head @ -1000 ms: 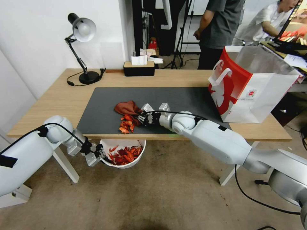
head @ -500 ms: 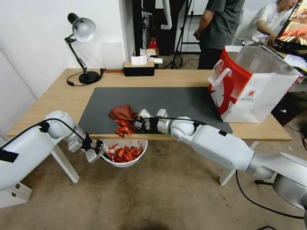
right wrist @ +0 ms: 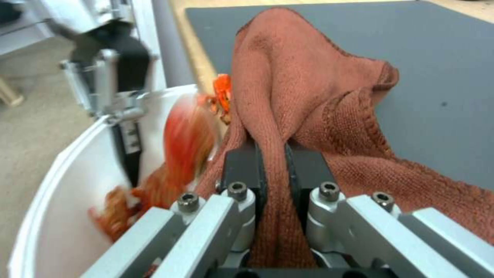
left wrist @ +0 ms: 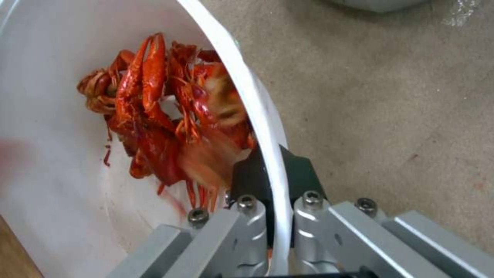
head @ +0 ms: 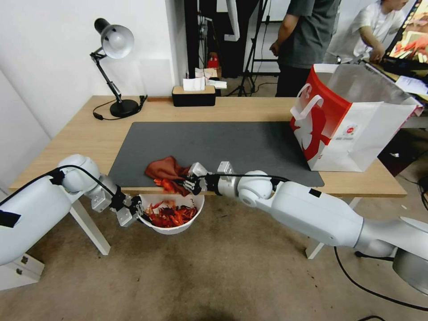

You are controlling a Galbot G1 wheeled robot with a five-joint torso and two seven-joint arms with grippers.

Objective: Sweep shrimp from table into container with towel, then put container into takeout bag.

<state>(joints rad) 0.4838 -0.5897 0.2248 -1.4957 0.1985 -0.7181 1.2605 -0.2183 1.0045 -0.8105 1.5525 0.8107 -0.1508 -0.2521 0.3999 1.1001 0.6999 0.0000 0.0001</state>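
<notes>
At table (head: 249,111) edge: right tool (head: 189,183) pinches towel (head: 164,168) | shrimp (head: 169,216) beneath, in container (head: 178,228) | left tool (head: 136,213) clamps rim

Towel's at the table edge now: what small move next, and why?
Probably pull the towel slightly further over the edge with the right gripper: a few shrimp remain at the table lip, directly above the container held by the left gripper.

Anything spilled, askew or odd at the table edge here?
Nothing spilled. The left hand grips the container rim below the table edge; the right hand pinches the towel, pushing the last shrimp over.
</notes>
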